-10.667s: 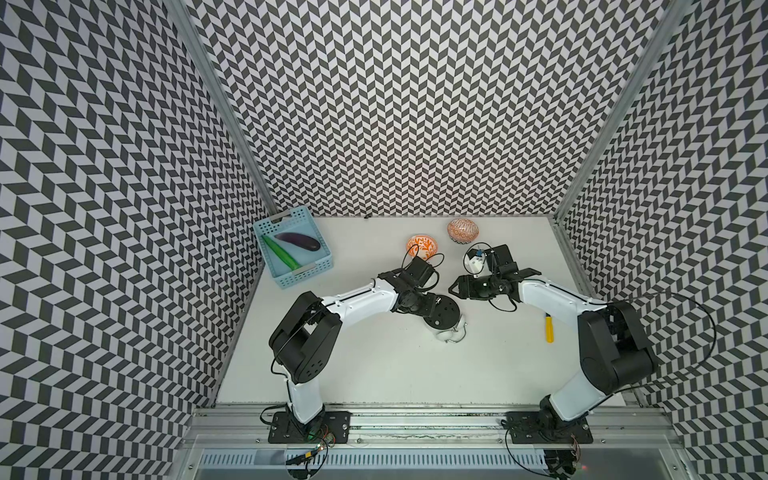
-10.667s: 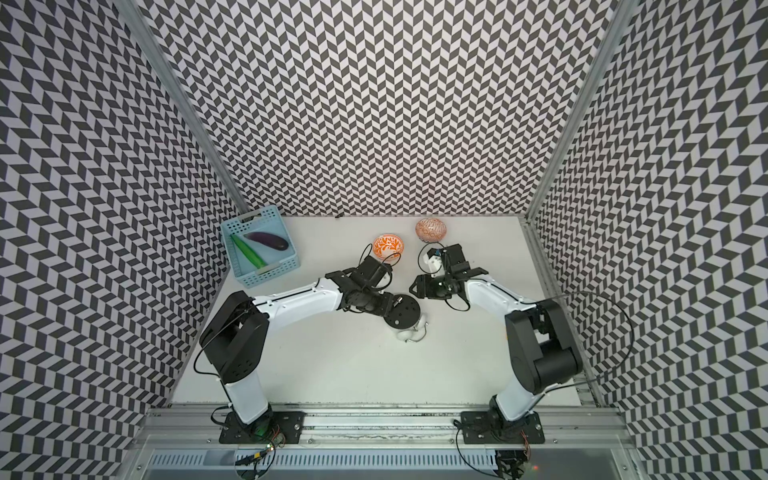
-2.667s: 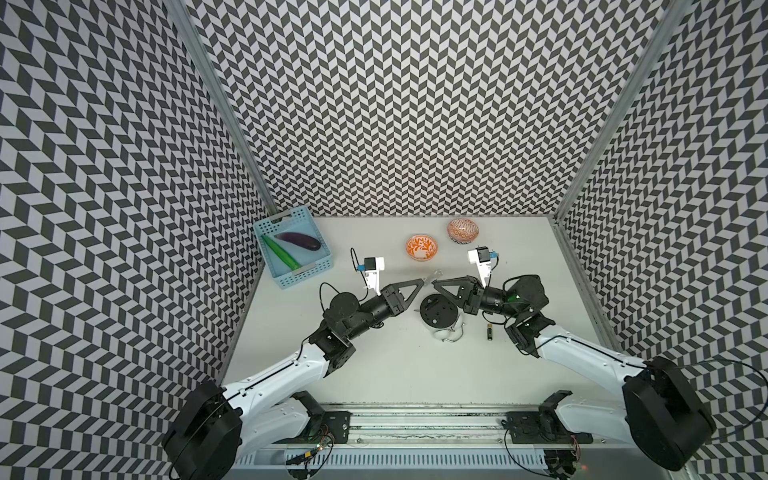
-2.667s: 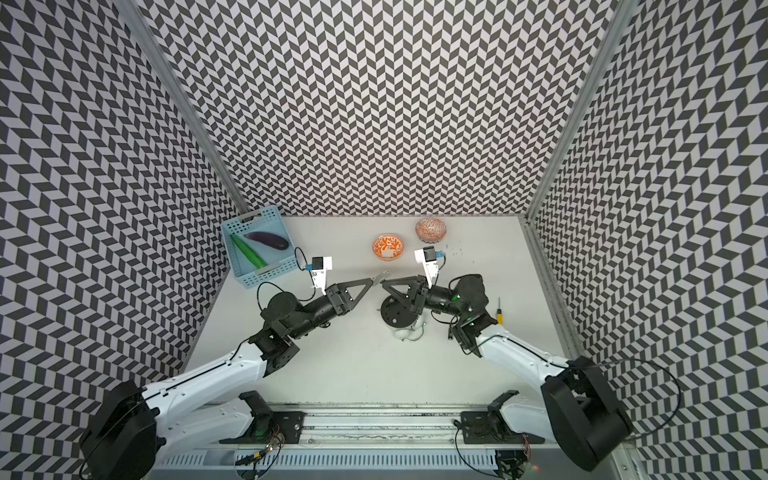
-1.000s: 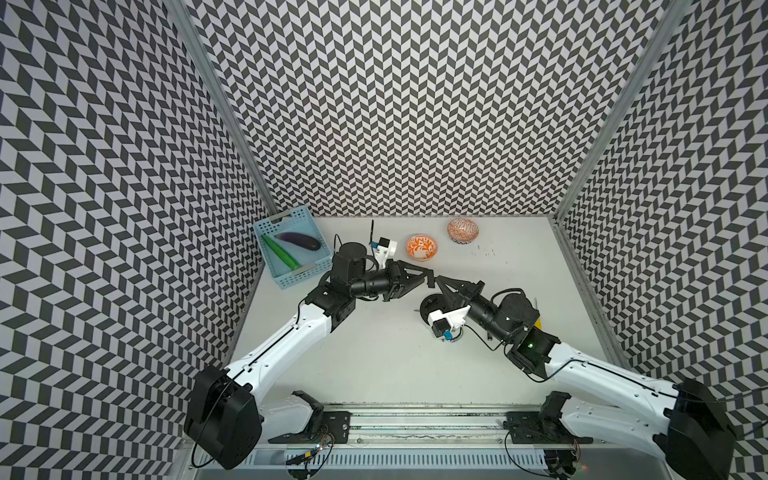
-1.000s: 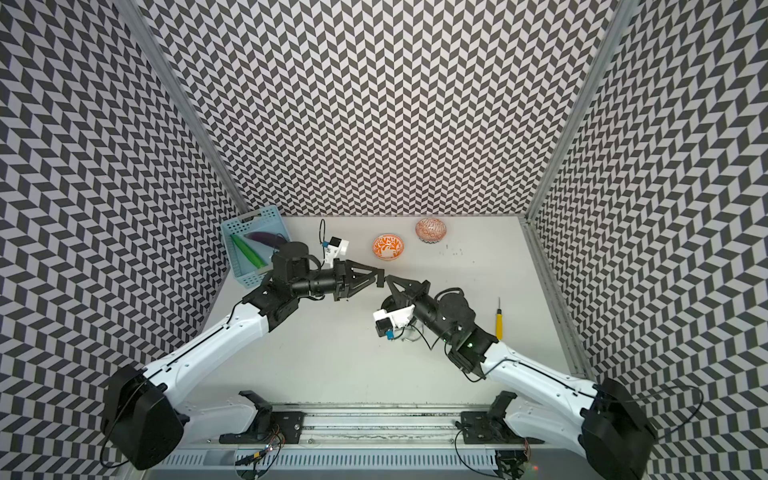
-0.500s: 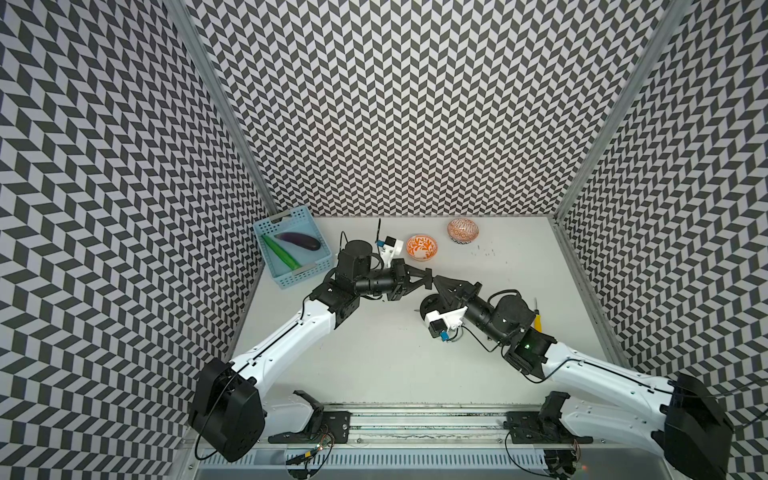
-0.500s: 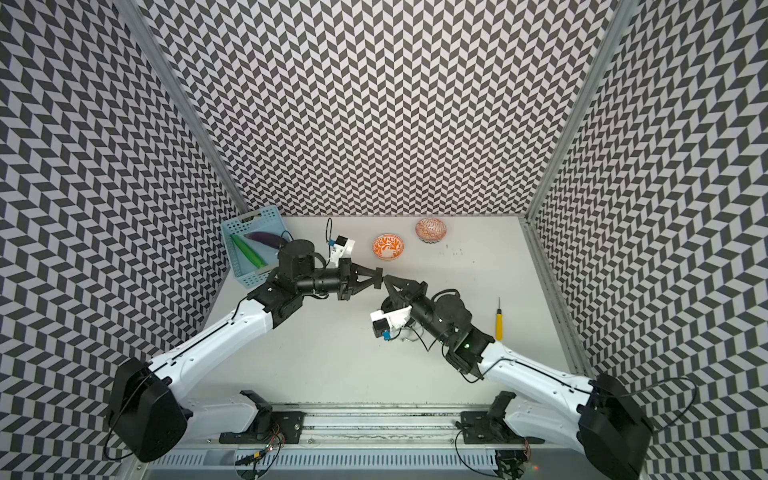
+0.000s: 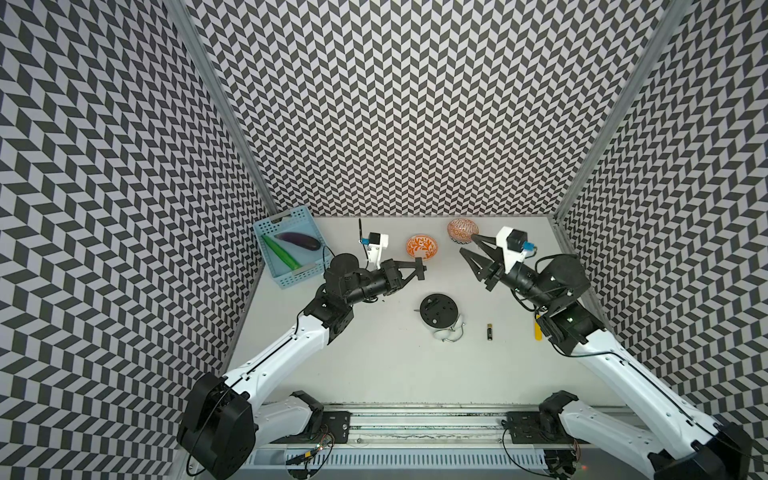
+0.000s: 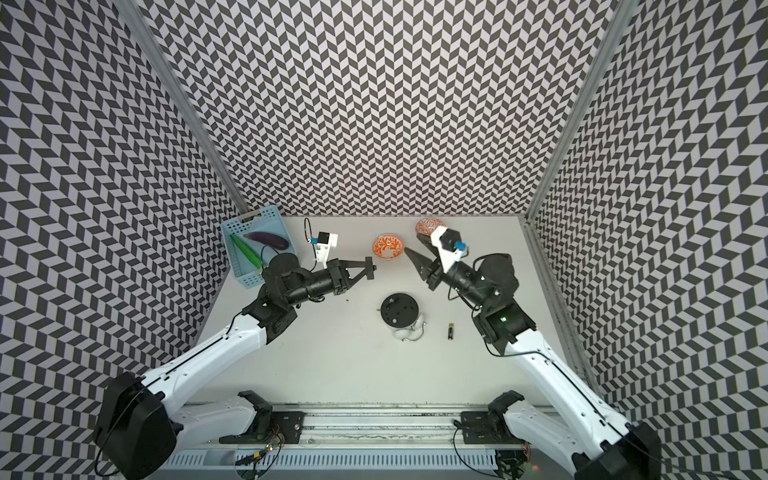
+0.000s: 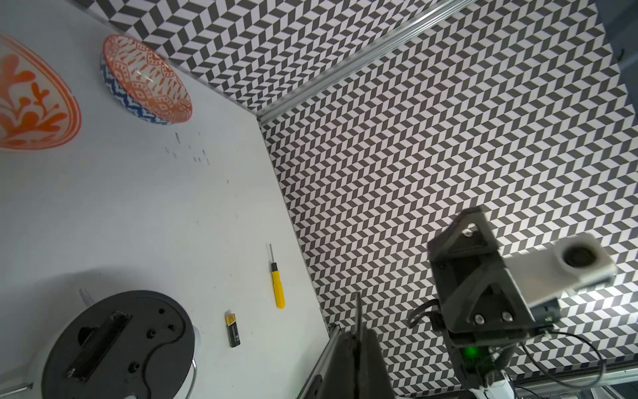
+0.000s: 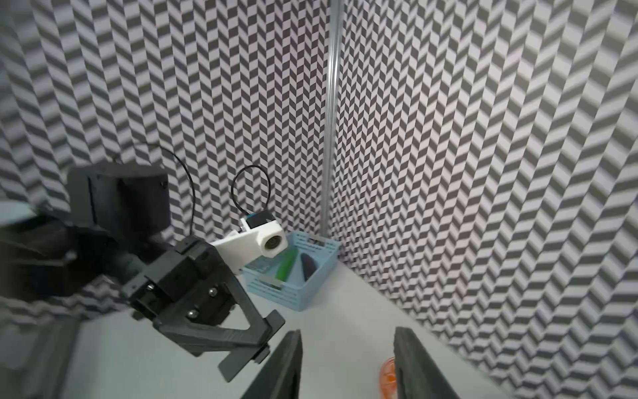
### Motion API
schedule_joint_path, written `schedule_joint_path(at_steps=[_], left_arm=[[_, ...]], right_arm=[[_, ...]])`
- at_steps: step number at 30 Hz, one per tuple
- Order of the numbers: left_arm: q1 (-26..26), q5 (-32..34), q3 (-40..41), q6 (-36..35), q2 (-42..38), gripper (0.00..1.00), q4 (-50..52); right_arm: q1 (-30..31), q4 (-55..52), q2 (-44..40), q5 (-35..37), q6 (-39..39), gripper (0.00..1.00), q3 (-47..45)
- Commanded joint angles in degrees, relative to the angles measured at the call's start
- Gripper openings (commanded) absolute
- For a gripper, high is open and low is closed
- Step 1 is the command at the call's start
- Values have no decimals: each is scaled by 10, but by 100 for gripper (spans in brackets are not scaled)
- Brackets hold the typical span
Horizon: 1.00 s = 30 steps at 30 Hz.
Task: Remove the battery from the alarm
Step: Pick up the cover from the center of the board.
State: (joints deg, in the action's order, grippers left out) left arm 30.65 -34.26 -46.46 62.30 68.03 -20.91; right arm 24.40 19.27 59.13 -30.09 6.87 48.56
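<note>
The alarm (image 9: 438,309) lies face down in mid-table, its black round back up, in both top views (image 10: 399,309) and the left wrist view (image 11: 117,345). The battery (image 9: 489,331), black with a gold end, lies loose on the table to its right (image 10: 450,330) (image 11: 233,328). My left gripper (image 9: 420,270) hovers shut behind and left of the alarm (image 10: 370,268) (image 11: 358,331). Behind and right of the alarm my right gripper (image 9: 468,244) stands raised and open, nothing between its fingers (image 10: 413,244) (image 12: 348,345).
A blue basket (image 9: 299,278) with an eggplant and a green vegetable stands at the back left. Two orange-patterned bowls (image 9: 422,246) (image 9: 461,228) sit at the back. A yellow screwdriver (image 11: 277,290) lies near the right wall, partly under the right arm.
My right gripper has lifted off the alarm towards the back right and closed a little. The left gripper has closed fully and risen well up. The alarm and battery now lie uncovered.
</note>
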Motion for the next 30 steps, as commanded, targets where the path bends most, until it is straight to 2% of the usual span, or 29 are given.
schedule_joint_path(at_steps=[1, 3, 4, 7, 13, 30], left_arm=[[3, 22, -4, 7, -5, 0, -76], [5, 27, -9, 9, -3, 0, -81], [6, 30, -11, 11, -1, 0, -85], [10, 28, -16, 21, 9, 0, -104], [24, 19, -32, 26, 28, 0, -118], [56, 19, -48, 31, 42, 0, -125]], right_arm=[[-10, 99, 65, -216, 330, 44, -2], [-8, 133, 88, -229, 354, 43, 7], [-8, 151, 92, -236, 414, 43, 4], [-8, 157, 100, -228, 451, 43, 13], [-7, 146, 126, -244, 470, 38, 30], [-7, 225, 150, -260, 532, 21, 25]])
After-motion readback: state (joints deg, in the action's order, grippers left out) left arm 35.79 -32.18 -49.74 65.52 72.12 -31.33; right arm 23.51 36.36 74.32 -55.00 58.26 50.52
